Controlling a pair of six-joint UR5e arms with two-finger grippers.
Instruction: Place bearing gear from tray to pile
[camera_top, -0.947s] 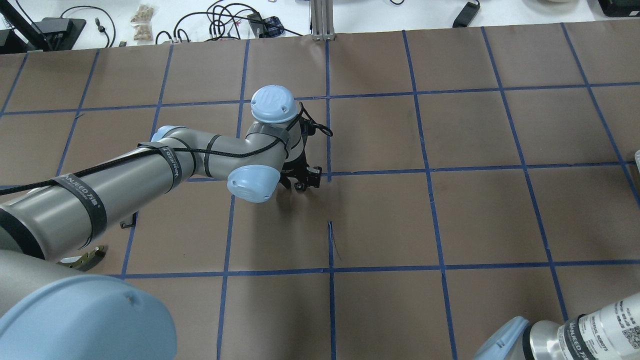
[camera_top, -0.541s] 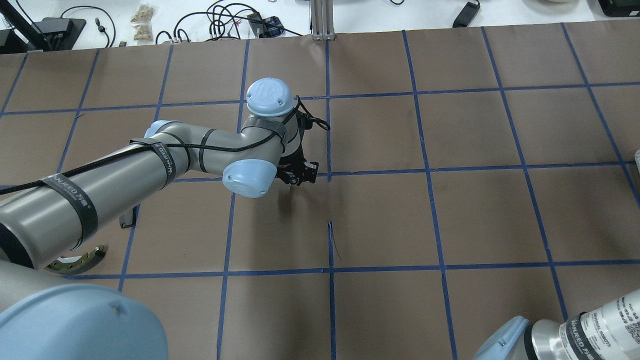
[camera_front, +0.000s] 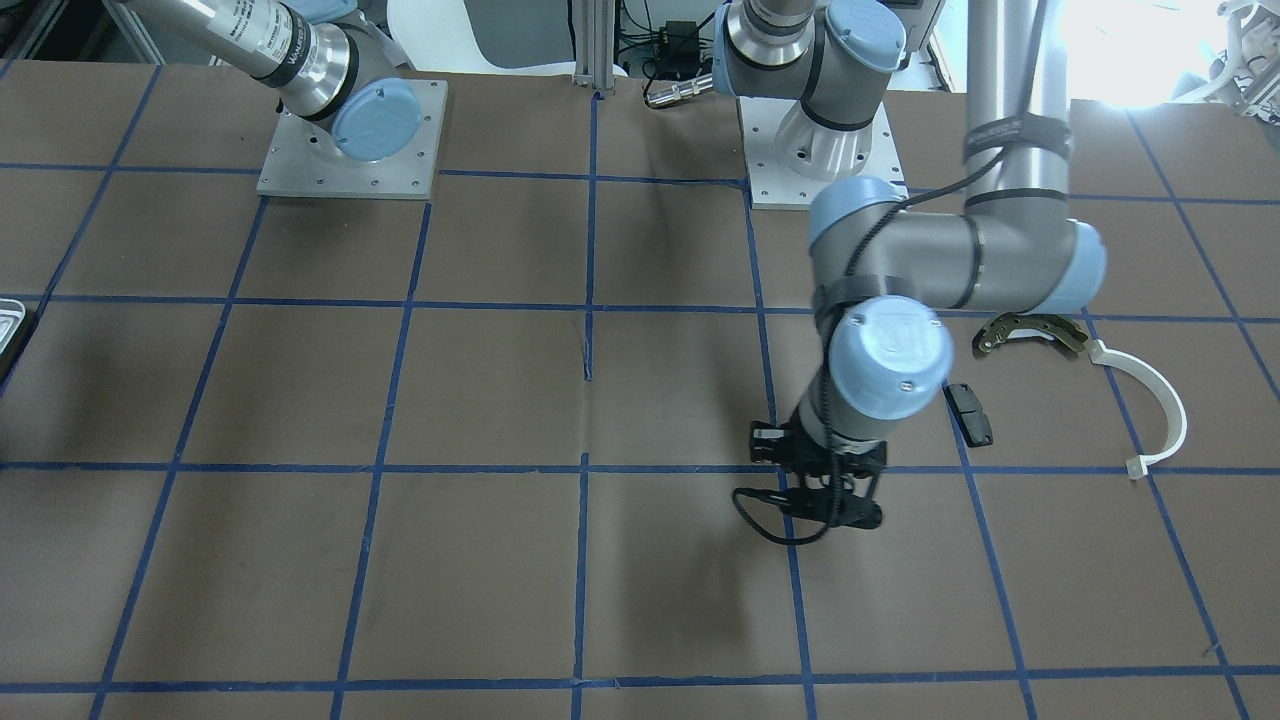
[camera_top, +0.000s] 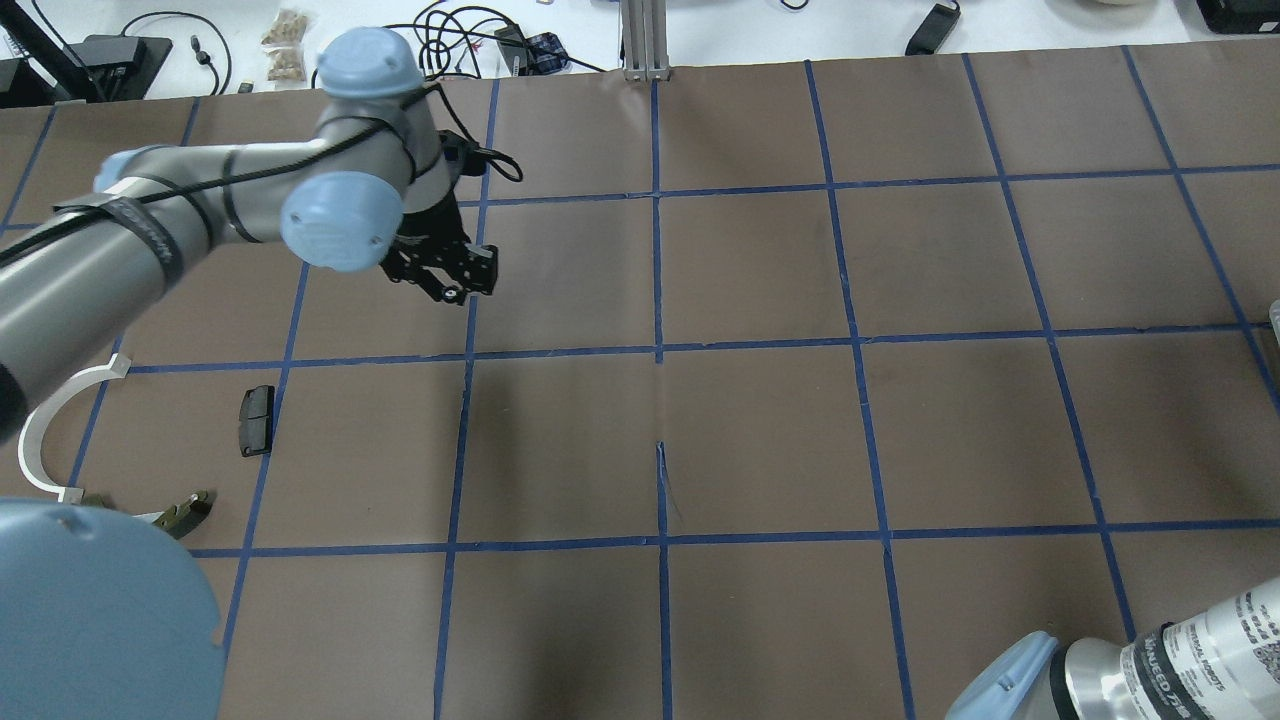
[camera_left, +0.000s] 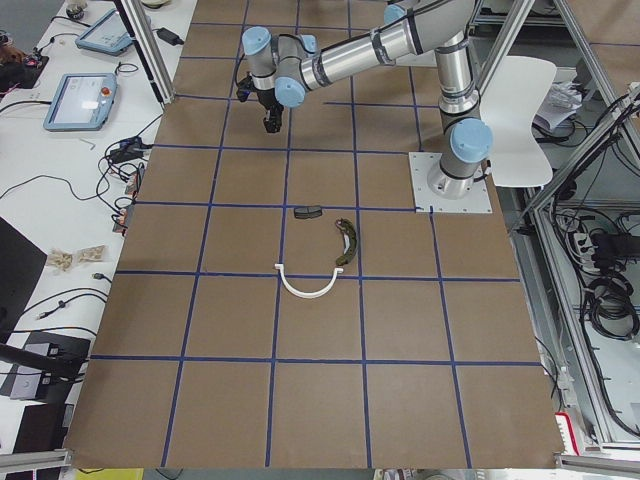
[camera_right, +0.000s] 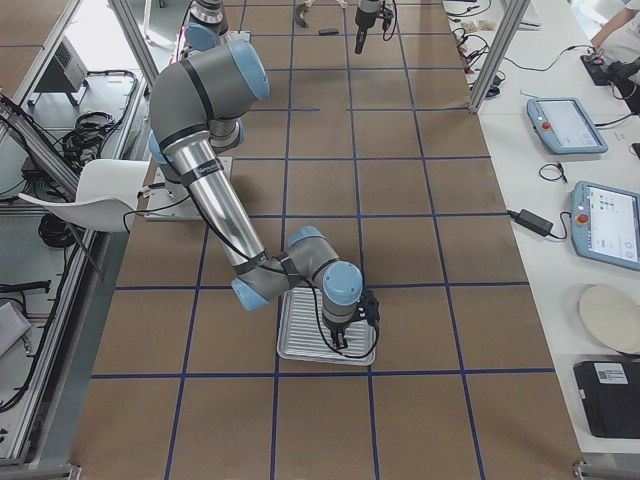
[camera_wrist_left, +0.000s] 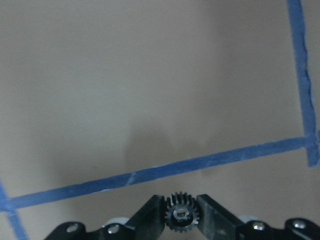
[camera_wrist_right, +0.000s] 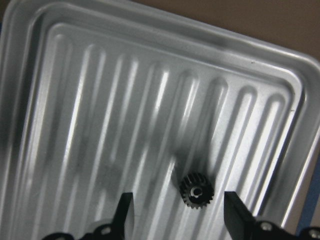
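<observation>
In the left wrist view the left gripper has its jaws pinching a small black toothed bearing gear by its rim, held off the brown table above a blue tape line. This looks like the carry step, with the gear lifted and not yet set down. Closer to the robot's base and further to its left lies the pile: a black rectangular pad, a white plastic arc and an olive-grey brake shoe, all apart from the gripper. The next move seems to call for swinging over beside the pad, lowering until the gear is close to the table, then spreading the jaws. At the table's far end the right gripper hangs over the ridged silver tray, jaws spread wide, with a second gear lying between them.
</observation>
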